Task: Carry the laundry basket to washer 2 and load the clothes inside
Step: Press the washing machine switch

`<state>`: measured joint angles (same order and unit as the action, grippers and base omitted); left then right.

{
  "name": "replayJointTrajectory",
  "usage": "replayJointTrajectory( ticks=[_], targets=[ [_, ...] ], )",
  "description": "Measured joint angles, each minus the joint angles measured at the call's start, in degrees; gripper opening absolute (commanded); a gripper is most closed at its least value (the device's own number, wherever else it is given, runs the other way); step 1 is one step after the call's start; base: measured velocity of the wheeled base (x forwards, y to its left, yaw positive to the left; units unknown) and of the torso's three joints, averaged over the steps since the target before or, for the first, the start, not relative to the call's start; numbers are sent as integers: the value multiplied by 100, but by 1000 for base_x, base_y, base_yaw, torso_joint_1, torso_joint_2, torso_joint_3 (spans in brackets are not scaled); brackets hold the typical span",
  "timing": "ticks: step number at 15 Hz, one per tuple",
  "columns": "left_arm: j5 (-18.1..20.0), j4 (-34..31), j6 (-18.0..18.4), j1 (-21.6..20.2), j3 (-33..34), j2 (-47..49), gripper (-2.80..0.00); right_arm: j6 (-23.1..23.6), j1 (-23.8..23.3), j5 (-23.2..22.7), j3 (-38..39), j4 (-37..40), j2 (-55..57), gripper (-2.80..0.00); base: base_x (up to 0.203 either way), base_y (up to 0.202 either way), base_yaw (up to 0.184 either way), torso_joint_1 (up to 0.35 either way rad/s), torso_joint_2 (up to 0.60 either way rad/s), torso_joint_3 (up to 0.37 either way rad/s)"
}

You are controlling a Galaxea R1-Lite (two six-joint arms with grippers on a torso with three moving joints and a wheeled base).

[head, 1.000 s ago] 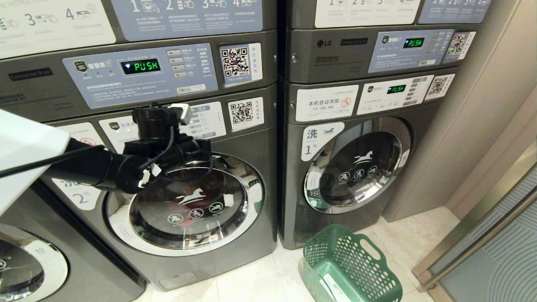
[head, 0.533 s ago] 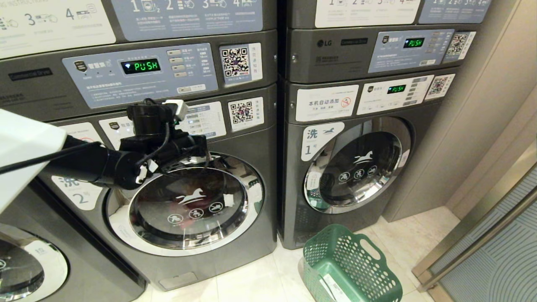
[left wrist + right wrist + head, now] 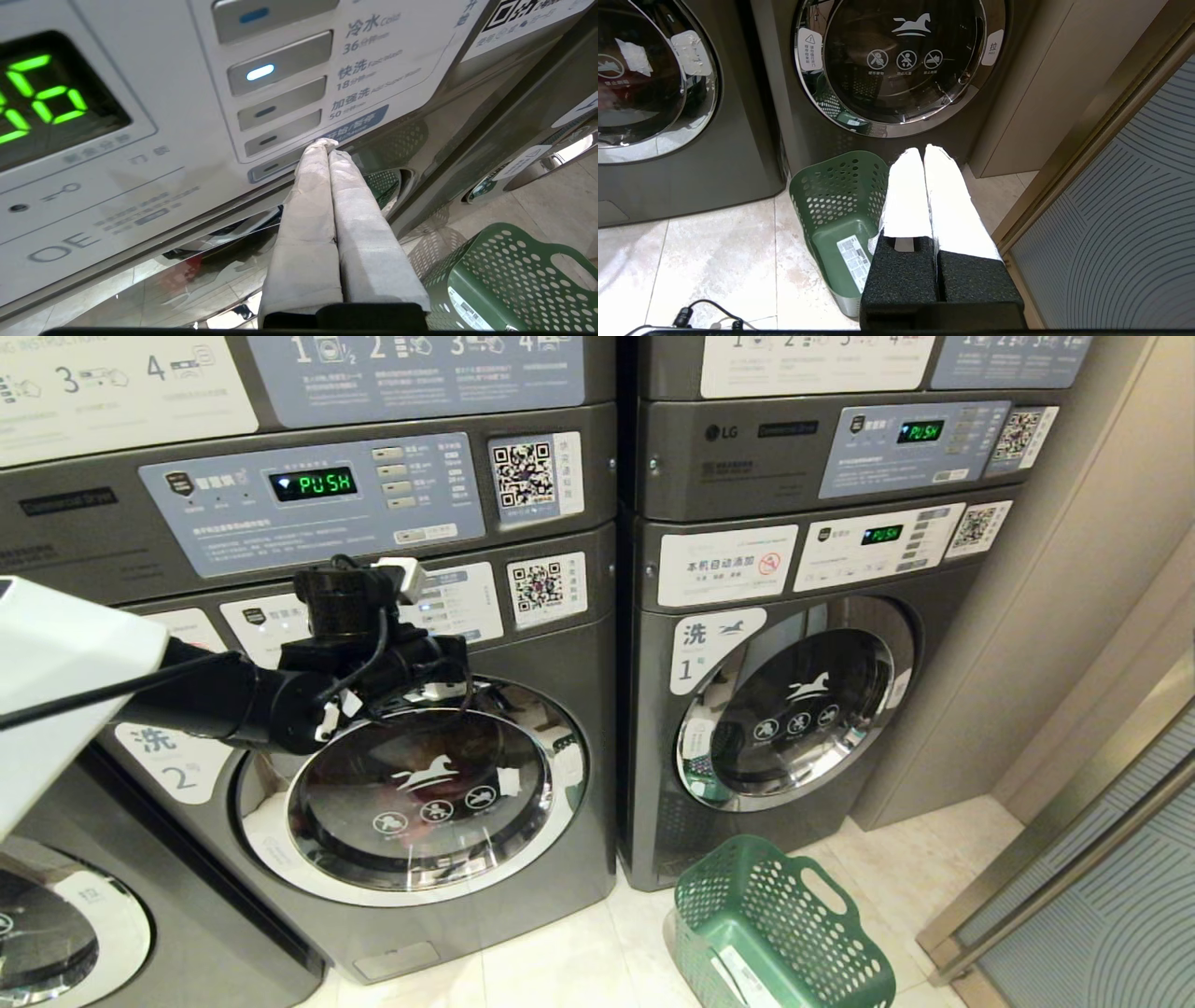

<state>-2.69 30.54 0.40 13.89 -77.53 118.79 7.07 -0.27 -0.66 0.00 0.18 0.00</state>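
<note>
With its door closed, washer 2 (image 3: 411,784) fills the frame's centre left; the clenched, empty left hand (image 3: 327,149) touches its control panel (image 3: 187,93), and the laundry basket (image 3: 780,929) sits lower right.

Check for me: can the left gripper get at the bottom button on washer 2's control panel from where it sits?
Probably yes. The left gripper, shut, has its tips right at the bottom button on washer 2, with nothing between them. Contact itself I cannot confirm.
</note>
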Motion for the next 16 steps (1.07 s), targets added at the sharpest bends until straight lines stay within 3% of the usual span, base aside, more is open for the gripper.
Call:
replayJointTrajectory(
  ticks=[16],
  targets=[
    [14,-6,100,-276,-44,27,-280,0,0,0,-2,0,0,-280,0,0,0,0,0,0]
  ],
)
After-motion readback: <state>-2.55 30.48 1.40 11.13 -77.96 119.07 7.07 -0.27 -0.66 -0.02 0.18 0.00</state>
